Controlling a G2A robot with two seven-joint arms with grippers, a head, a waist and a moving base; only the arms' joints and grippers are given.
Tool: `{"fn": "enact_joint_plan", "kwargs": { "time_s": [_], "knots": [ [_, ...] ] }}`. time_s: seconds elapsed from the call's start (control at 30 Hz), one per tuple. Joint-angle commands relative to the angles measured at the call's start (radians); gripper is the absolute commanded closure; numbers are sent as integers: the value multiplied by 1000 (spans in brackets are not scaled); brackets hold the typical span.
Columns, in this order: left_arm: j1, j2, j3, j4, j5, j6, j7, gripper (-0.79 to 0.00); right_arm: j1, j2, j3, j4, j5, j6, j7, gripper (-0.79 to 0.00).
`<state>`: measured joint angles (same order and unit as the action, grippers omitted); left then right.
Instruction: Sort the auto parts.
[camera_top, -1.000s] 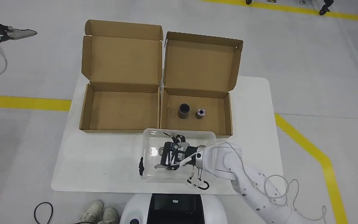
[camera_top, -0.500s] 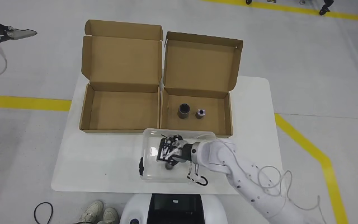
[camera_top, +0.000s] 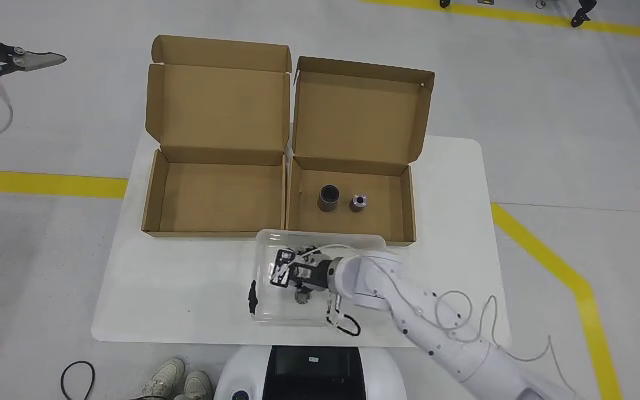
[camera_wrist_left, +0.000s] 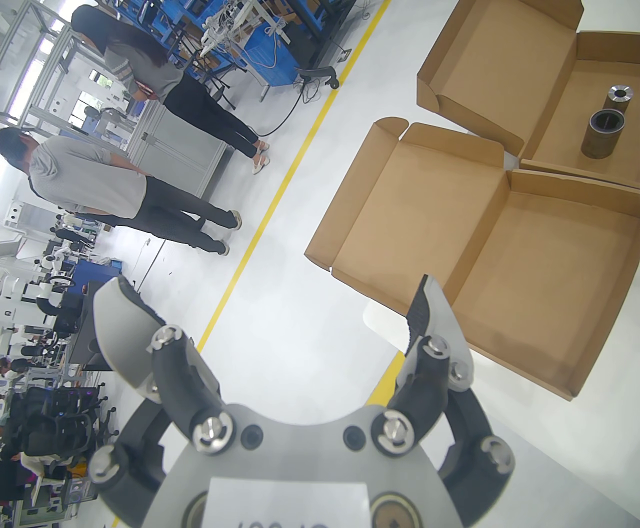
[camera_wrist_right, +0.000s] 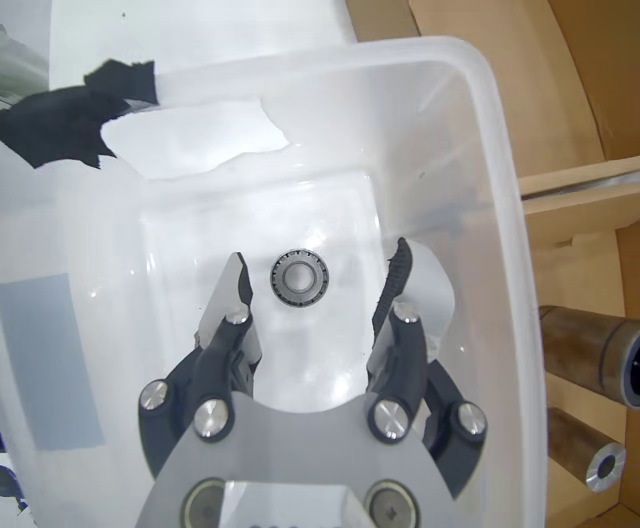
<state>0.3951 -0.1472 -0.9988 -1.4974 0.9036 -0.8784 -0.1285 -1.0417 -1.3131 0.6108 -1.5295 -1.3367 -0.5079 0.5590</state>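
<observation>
- Target: small round steel bearing ring with a toothed rim (camera_wrist_right: 300, 277), lying on the floor of the clear plastic bin (camera_wrist_right: 500, 150) at the near edge of the table.
- Right gripper (camera_wrist_right: 320, 267) is inside the bin, off to one side of the part. Jaws are wide and hold nothing.
- Key relation: in the right wrist view the ring sits between the two fingertips, level with them and closer to one finger than the other. It touches neither.
- Can't tell how high the tips are above the bin floor.
- Orientation: the ring lies flat with its bore pointing straight up at the wrist camera. It is round in plan, so it has no long axis to line up with, and its short axis is vertical.
- My read: the next move is a short move across and down and a close across the outer diameter. The off-centre finger will likely touch first and nudge the ring sideways on the slick plastic.
- Left gripper (camera_wrist_left: 272, 300) is also spread wide and empty. It is well apart from the bin and faces the floor and the boxes, so the right arm is clearly the nearer one.
- Destinations: two open brown cardboard boxes sit just behind the bin.
- The right-hand box (camera_top: 385, 222) already holds a dark metal cylinder (camera_top: 329, 198) and a smaller silver cylinder (camera_top: 359, 202), both upright. The left-hand box (camera_top: 215, 195) has nothing in it.
</observation>
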Motion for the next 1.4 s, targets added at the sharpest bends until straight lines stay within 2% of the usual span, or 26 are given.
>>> {"fn": "enact_joint_plan", "kwargs": {
  "time_s": [0.0, 0.1, 0.37, 0.57, 0.87, 1.07, 1.37],
  "knots": [
    [0, 0, 0, 0, 0, 0, 0, -785, 4, -4, -6, 15, -1, 4, -8, -434],
    [0, 0, 0, 0, 0, 0, 0, -785, 8, -10, -12, 31, -10, 16, -3, -388],
    [0, 0, 0, 0, 0, 0, 0, -785, 3, -16, -14, 45, -19, 21, 3, -437],
    [0, 0, 0, 0, 0, 0, 0, -785, 4, -22, -18, 59, -24, 21, 17, -425],
    [0, 0, 0, 0, 0, 0, 0, -785, 19, -37, -28, 90, -28, 32, 23, -326],
    [0, 0, 0, 0, 0, 0, 0, -785, 27, -48, -36, 103, -40, 48, 16, -172],
    [0, 0, 0, 0, 0, 0, 0, -785, -1, -38, -1, 54, -61, 43, -15, -31]
  ]
}}
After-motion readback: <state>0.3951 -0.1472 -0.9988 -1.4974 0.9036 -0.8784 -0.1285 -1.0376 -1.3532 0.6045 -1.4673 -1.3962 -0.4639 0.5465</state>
